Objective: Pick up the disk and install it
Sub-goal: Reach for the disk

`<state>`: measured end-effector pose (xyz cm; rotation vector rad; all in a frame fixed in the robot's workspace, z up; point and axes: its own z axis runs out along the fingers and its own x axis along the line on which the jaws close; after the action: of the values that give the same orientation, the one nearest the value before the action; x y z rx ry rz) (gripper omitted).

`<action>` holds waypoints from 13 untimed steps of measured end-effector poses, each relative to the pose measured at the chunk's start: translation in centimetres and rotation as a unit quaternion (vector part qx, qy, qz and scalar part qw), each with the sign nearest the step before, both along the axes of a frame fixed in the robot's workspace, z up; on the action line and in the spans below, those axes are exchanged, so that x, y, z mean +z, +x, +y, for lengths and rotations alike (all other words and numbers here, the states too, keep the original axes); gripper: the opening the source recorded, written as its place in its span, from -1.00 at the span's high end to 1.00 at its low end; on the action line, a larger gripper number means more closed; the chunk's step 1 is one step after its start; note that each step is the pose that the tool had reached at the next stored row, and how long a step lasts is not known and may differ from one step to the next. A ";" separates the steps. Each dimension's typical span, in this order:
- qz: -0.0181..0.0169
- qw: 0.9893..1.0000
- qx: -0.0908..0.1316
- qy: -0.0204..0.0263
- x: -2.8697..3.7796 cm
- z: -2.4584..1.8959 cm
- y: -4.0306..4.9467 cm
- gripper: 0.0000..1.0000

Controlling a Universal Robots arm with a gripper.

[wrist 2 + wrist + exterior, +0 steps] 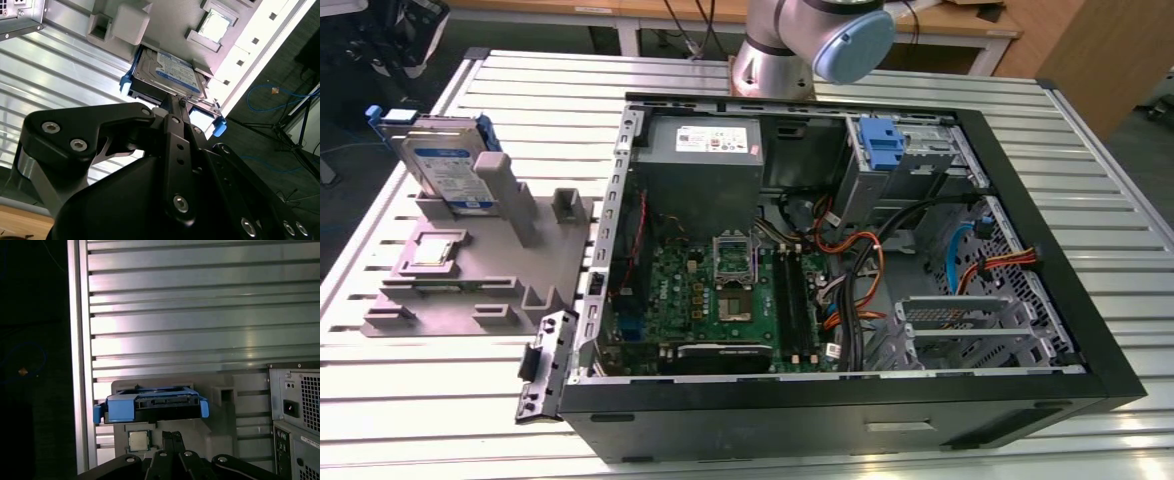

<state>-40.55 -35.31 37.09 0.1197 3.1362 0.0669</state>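
The disk (447,165) is a silver drive with a white-and-blue label and blue bracket rails. It stands on edge in a slot of the grey fixture (467,290), at the exterior view's left. In the second wrist view the disk's labelled face (167,70) lies just beyond my gripper (175,102). The black fingers are shut tip to tip, with nothing between them. In the first wrist view the disk's blue-railed edge (150,407) lies beyond the gripper (172,436), with a gap between them.
An open computer case (1107,370) takes up the middle and right of the slatted metal table (1067,130). Inside are a grey power-supply box (700,150) and a blue bracket (881,145) in the drive cage. A processor chip (434,250) lies on the fixture. The arm's base (807,40) stands behind the case.
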 end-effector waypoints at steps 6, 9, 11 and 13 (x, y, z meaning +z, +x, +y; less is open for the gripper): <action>0.000 1.000 0.000 0.000 0.00 0.01 0.00 0.80; 0.000 1.000 0.000 0.000 0.00 0.01 0.00 0.80; 0.000 1.000 0.000 0.000 0.00 0.01 -0.01 0.80; 0.000 1.000 0.000 0.000 0.00 0.02 -0.24 0.80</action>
<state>-40.79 -35.28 37.09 0.1199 3.1362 0.0668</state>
